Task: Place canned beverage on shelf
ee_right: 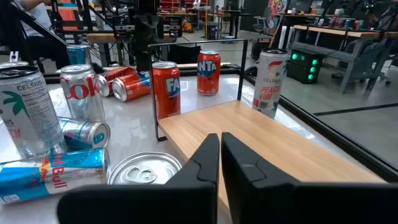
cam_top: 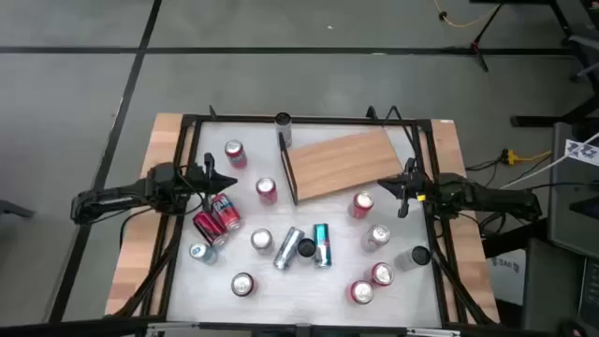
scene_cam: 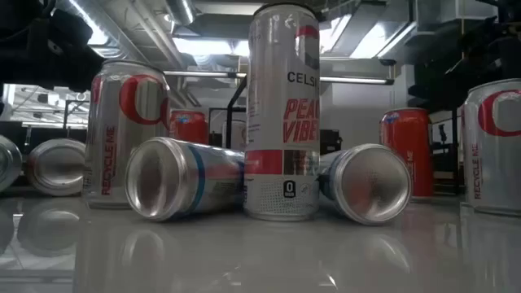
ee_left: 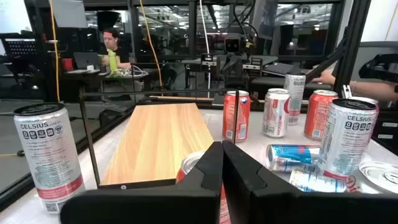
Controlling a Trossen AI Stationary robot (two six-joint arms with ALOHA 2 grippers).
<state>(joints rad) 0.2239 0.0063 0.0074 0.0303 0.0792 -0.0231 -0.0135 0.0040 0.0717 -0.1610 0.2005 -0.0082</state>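
High view: shelf (cam_top: 342,164) lies bare at bench (cam_top: 309,295) far centre, rail on its left short edge. Cans scattered around it, none on it. Left pincer (cam_top: 217,175) sits left of the shelf, right pincer (cam_top: 401,183) at its right edge.

Low view: upright Celsius can (scene_cam: 282,114) between two tipped cans.

Wrist views: both pincers fully closed, empty; board surface open ahead.

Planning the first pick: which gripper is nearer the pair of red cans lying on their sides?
Left. The left gripper sits just beyond the lying red cans, almost over them; the right gripper is across the table, past the shelf.
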